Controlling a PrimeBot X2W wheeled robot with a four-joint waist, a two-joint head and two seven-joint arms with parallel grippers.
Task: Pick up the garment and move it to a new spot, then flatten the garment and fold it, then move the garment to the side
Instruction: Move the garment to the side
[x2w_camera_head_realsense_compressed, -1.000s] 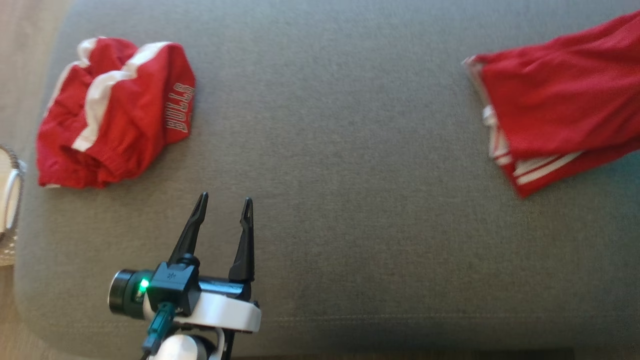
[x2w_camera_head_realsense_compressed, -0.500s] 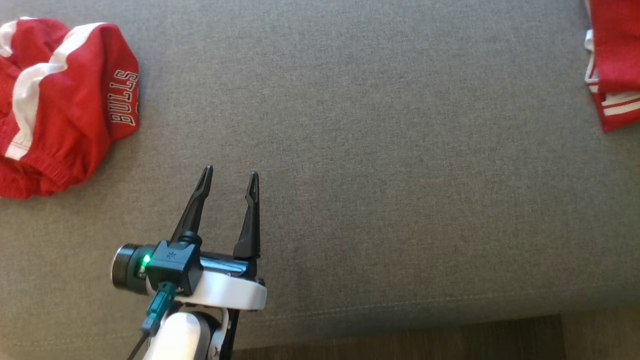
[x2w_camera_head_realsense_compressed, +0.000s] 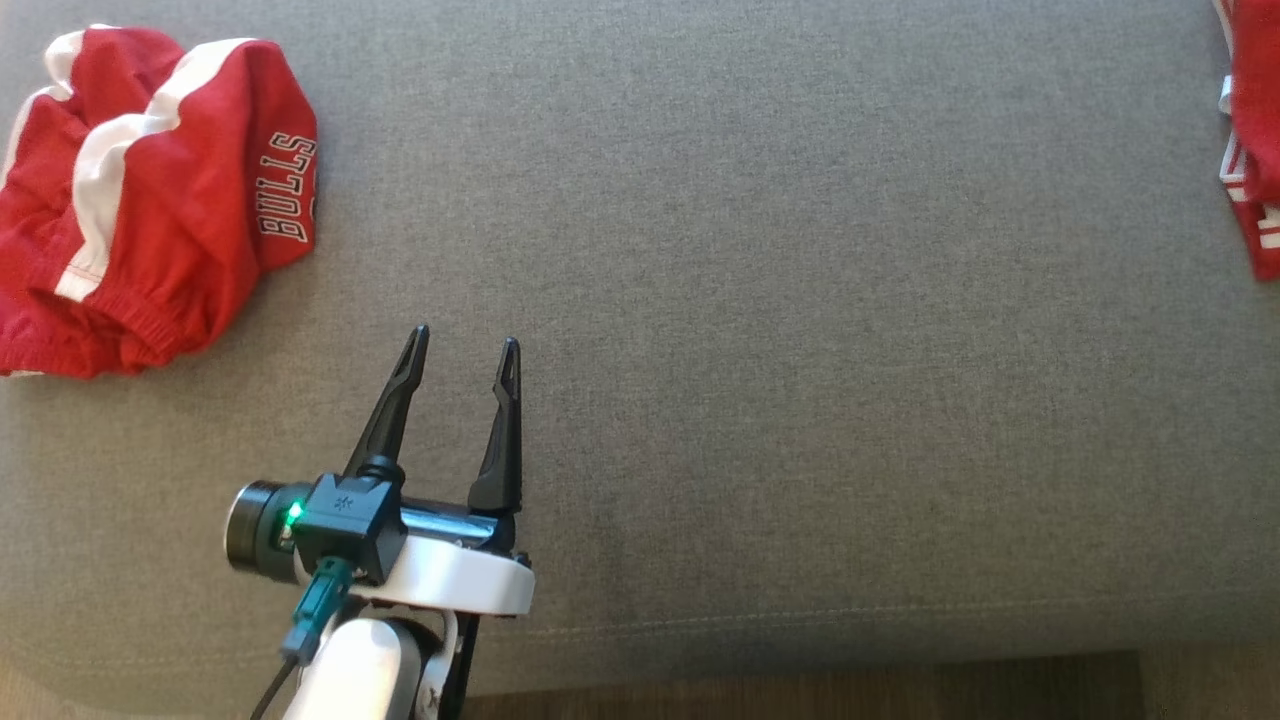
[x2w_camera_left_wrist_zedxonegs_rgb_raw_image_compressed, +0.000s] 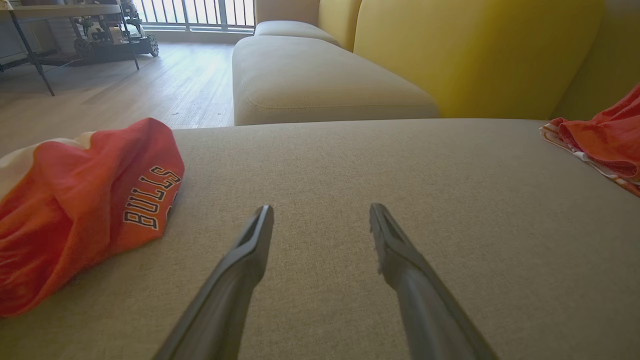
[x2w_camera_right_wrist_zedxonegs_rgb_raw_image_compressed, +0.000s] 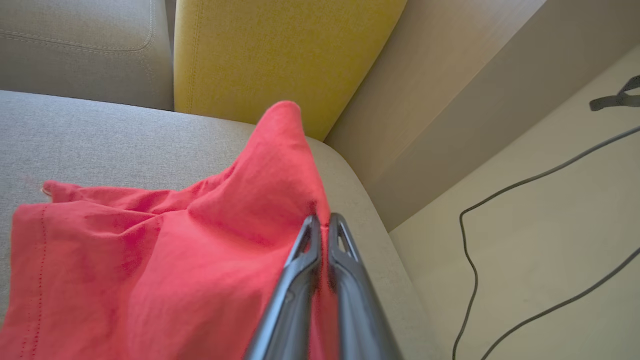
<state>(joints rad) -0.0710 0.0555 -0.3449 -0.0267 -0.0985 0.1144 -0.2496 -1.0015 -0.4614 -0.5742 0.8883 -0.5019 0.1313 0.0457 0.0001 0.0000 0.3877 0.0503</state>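
R hand (x2w_camera_right_wrist_zedxonegs_rgb_raw_image_compressed: 325, 218) pinches red garment (x2w_camera_right_wrist_zedxonegs_rgb_raw_image_compressed: 150, 260), which drapes to its left; L hand (x2w_camera_head_realsense_compressed: 465, 338) wide.

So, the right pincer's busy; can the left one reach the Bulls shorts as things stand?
Probably yes: the left pincer is open, with bare cushion between it and the shorts to its left.

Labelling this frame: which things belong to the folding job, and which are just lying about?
In the job:
- red garment, pinched by the right tool
- left tool, open over the sofa seat

Lying about:
- crumpled Bulls shorts
- yellow backrest
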